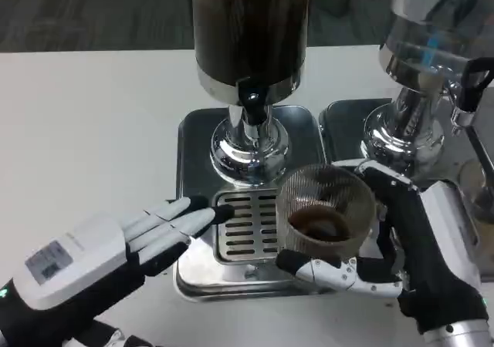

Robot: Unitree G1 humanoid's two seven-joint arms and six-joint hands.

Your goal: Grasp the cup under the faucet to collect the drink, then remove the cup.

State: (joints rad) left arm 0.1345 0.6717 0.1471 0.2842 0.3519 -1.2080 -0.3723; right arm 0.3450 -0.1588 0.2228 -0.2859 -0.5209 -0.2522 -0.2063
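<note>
The right hand [421, 258] grips a ribbed translucent cup [326, 210], its thumb wrapped under the cup's near side and its fingers round the far right side. The cup holds a little dark drink at its bottom and sits over the right part of the slotted grille [245, 225] of a steel drip tray [193, 139], just in front of and to the right of the faucet [252, 104]. That faucet juts from a dark beverage dispenser [251, 31] whose chrome base [248, 148] stands on the tray, beyond the right hand's fingertips. A second dispenser [432, 46] with its own tray rises just beyond the right hand, farther right. The left hand [116, 250] lies flat and empty, its fingers straight and close together, their black tips reaching onto the left edge of the grille, apart from the cup. The dispensers and their trays rest on the white counter [85, 131]
</note>
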